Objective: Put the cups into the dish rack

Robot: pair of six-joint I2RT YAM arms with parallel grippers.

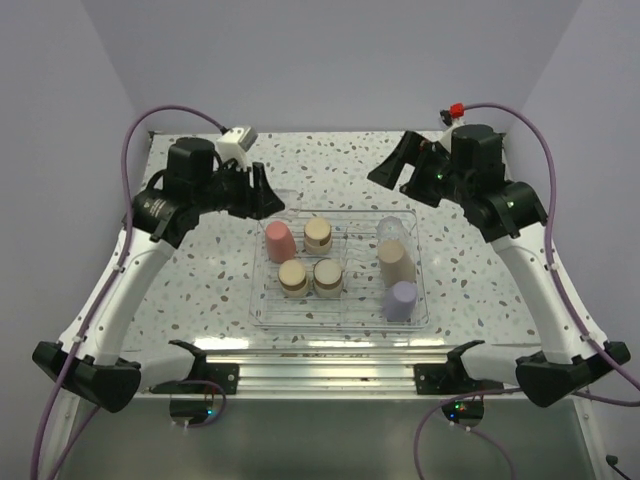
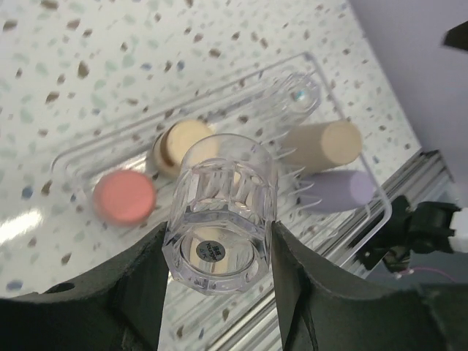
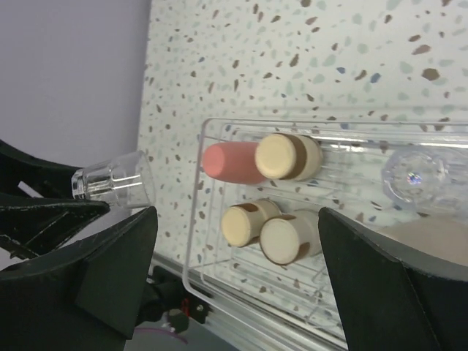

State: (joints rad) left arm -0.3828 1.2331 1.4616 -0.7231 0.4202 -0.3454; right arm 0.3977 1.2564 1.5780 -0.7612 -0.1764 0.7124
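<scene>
The left arm (image 1: 130,290) rises from its base at 7 o'clock in the top view, elbows outward, then bends in toward the middle of the table (image 1: 340,160). Its wrist points toward 4 o'clock. The left gripper (image 1: 268,200) hangs at the 10 o'clock corner of the dish rack (image 1: 340,322). Its jaws are clamped on a clear cup (image 2: 219,205), one finger pressed to each side of it. The cup is in the air and tipped well off upright. I cannot tell whether it is over the rack or just outside its wall.

The right arm (image 1: 540,280) climbs from 5 o'clock and folds back toward 9 o'clock. The right gripper (image 1: 395,165) hovers over the table past the rack's 1 o'clock corner. Its jaws are spread wide, with nothing between them.

Inside the rack, a pink cup (image 1: 278,240) stands at 9 o'clock. Just beside it are three cups (image 1: 318,234) with their tan ends up. A second clear cup (image 1: 390,228) is at 1 o'clock, a beige cup (image 1: 396,264) at 3 o'clock and a lavender cup (image 1: 402,300) at 4 o'clock.
</scene>
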